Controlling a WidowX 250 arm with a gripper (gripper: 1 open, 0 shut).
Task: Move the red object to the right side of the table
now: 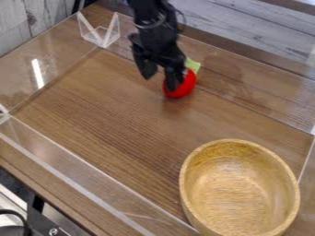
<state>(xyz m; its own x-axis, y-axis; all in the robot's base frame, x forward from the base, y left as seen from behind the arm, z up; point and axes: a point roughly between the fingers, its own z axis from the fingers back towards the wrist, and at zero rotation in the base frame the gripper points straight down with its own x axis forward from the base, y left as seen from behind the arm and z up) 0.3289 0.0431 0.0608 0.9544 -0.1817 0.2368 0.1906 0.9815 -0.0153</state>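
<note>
Red object point(183, 84) sits on the table point(99, 129) toward the far side, roughly centre-right of the wood-grain surface, well apart from the wooden bowl point(240, 192), which lies off at about 5 o'clock from it near the front right corner. Gripper point(161, 72) hangs directly over the fruit's upper left shoulder; from the fingertips the red body lies at about 4 o'clock, just beside or touching, contact not resolvable from this angle. Fruit is rounded with no marked long axis; its green leafy top pokes out at roughly 1 o'clock, behind the black fingers. Jaws spread wide, nothing held; the near finger overlaps the fruit's left edge, the other hangs clear just to its left, so they do not straddle it. Arm comes in from 12 o'clock at the top of the frame, wrist pitched steeply downward, fingers pointing almost straight at the tabletop. Judgement: the grasp depends on centring slightly toward 4 o'clock before closing; the carry then runs toward 5 o'clock, clear of the acrylic wall point(74, 184).
</note>
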